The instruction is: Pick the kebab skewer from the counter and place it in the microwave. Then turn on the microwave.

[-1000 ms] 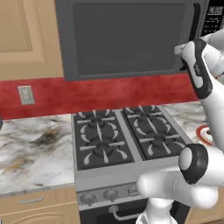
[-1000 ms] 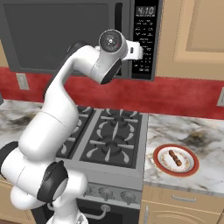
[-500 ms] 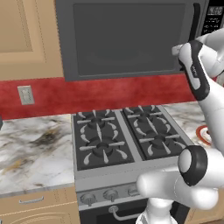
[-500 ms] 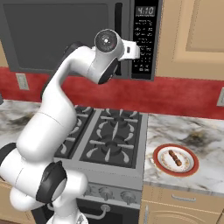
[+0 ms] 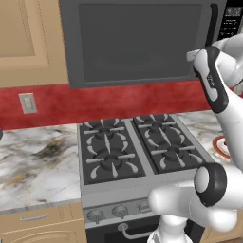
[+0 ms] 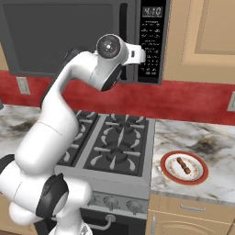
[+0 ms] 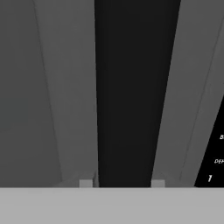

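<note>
Since a second ago my wrist has crept slightly downward in the left base view, drawing closer to the microwave's (image 6: 82, 39) door handle (image 6: 123, 32); the stove, plate and skewer lie where they did. My hand (image 7: 121, 183) is up at the handle, and in the hand view its two pale fingertips (image 7: 86, 183) stand apart at the bottom of the frame, one on each side of the dark vertical bar of the handle (image 7: 131, 87), which runs up the centre. I cannot tell whether the tips touch it. At the lower right of that view a sliver of the black keypad panel (image 7: 214, 162) shows white lettering.

In the right base view my arm arches from the lower left up to the upper centre, the wrist sitting just in front of the handle, beside the keypad panel (image 6: 151, 41) with its lit clock. The microwave door is closed.

Below, the gas stove (image 6: 114, 147) fills the middle of the frame. At the lower right, the kebab skewer (image 6: 183, 165) lies on a red-rimmed white plate (image 6: 198, 176) resting on the marbled surface (image 6: 211, 142), well apart from my hand.
</note>
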### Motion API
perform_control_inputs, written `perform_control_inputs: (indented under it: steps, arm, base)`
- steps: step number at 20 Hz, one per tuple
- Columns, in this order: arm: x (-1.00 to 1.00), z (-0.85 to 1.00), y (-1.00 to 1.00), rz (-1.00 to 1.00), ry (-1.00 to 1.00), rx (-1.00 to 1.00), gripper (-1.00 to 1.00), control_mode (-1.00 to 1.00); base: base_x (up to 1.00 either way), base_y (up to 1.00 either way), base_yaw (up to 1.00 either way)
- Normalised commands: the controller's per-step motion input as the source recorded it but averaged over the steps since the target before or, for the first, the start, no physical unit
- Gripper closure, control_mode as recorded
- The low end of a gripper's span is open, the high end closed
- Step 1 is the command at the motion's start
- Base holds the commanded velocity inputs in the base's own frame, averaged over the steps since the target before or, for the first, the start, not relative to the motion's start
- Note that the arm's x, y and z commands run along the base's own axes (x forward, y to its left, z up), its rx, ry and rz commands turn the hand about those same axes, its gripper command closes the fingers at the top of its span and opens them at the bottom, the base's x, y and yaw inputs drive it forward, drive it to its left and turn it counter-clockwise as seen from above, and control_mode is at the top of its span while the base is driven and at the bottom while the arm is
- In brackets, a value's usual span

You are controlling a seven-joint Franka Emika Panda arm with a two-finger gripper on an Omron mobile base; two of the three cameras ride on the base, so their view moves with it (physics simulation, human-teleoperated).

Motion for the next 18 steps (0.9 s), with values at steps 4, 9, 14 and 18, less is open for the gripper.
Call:
perform_control_inputs:
  steps: [4, 9, 14, 18]
  arm:
    - [-0.25, 0.11, 0.12, 0.04, 0.0, 0.0, 1.0, -1.0]
    - [-0.39, 0.13, 0.06, 0.04, 0.0, 0.0, 1.0, -1.0]
    - [-0.46, 0.14, 0.0, 0.0, 0.0, -0.02, 1.0, -1.0]
    - [-0.45, 0.15, 0.0, 0.0, 0.0, -0.04, 1.0, -1.0]
  base:
    - [0.0, 0.0, 0.0]
    - [0.0, 0.0, 0.0]
    - [0.0, 0.0, 0.0]
    - [0.0, 0.0, 0.0]
